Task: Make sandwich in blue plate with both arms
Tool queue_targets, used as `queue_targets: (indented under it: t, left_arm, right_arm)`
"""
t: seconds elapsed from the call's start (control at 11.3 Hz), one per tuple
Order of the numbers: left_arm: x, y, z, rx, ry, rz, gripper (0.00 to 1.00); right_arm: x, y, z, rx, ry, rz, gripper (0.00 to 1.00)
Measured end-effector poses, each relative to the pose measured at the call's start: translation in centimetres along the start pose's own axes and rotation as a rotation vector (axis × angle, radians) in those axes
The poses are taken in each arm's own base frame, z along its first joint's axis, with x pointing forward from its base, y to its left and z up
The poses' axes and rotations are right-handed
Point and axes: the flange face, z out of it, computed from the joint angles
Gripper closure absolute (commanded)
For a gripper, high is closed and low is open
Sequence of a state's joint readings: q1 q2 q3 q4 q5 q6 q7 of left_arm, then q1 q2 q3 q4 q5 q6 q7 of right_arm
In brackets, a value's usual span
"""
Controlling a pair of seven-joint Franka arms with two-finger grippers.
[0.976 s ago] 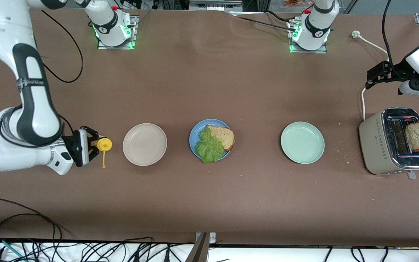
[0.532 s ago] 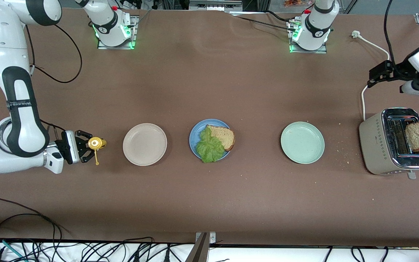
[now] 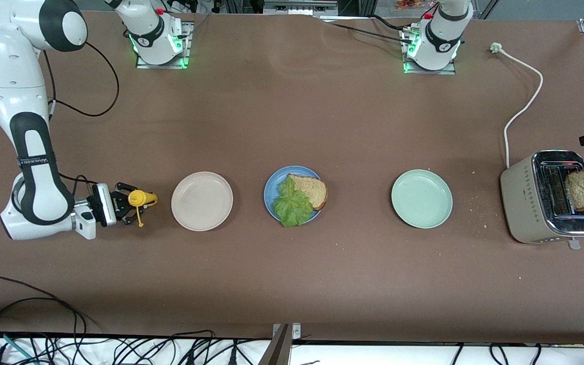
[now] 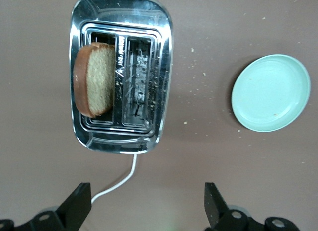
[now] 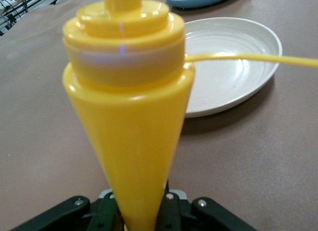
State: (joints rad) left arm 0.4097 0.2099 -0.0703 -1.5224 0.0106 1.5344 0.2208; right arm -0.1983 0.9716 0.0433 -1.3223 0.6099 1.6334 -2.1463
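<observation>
Right gripper (image 3: pixel 131 204) clamps a yellow bottle (image 3: pixel 140 198), nozzle up. Left gripper (image 4: pixel 146 206), open, hovers near the toaster (image 3: pixel 527 203); toast (image 3: pixel 581 188) beneath.

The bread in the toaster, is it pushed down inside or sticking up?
Sticking up. The bread slice stands out of one slot of the toaster, tipped over its rim; the other slot is empty.

Yellow bottle (image 3: pixel 140 198), blue plate (image 3: pixel 274 185), green lettuce (image 3: pixel 291 205), brown bread (image 3: pixel 312 190), mint plate (image 3: pixel 422 198).
</observation>
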Motion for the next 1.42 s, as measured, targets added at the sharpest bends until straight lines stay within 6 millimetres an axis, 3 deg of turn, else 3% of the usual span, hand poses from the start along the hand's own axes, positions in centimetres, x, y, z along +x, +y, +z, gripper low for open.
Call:
queue_targets:
  t: [0.09, 0.18, 0.44, 0.71, 0.8, 0.89, 1.06, 1.15, 1.24, 1.42]
  left_arm:
    - [1.3, -0.9, 1.2, 0.01, -0.017, 0.023, 0.0]
    - [2.3, -1.5, 1.9, 0.017, -0.016, 0.034, 0.0]
    - [3.9, -4.3, 3.8, 0.018, 0.014, 0.076, 0.0]
    - [4.9, -8.3, 6.5, 0.028, 0.028, 0.111, 0.01]
    - [5.3, -9.4, 7.3, 0.03, 0.043, 0.115, 0.07]
    - [5.7, -10.4, 8.8, 0.023, 0.037, 0.108, 0.16]
    - [6.6, -11.5, 12.1, -0.001, 0.001, 0.1, 0.88]
    - [7.0, -11.7, 13.6, -0.01, -0.015, 0.099, 1.0]
    - [7.2, -11.9, 14.5, -0.016, -0.025, 0.097, 1.0]
    - [7.3, -11.8, 14.2, -0.017, -0.019, 0.099, 1.0]
  right_arm:
    - [-0.1, 0.0, 0.0, -0.002, 0.005, 0.002, 0.3]
    - [-0.1, 0.0, 0.0, -0.002, 0.008, 0.003, 0.0]
    - [-0.6, 0.2, 0.1, -0.013, 0.005, -0.022, 0.0]
    - [-0.8, 0.8, -0.6, -0.035, -0.008, -0.047, 0.0]
    - [-1.0, 0.8, -1.1, -0.045, -0.016, -0.052, 0.0]
    - [-1.4, 0.7, -1.8, -0.052, -0.031, -0.053, 0.0]
    - [-2.0, 0.4, -3.2, -0.054, -0.069, -0.063, 0.0]
    - [-2.1, 0.4, -3.6, -0.053, -0.084, -0.067, 0.0]
    - [-2.0, 0.4, -4.1, -0.05, -0.104, -0.074, 0.0]
    - [-0.9, 0.8, -6.4, -0.064, -0.169, -0.106, 0.0]
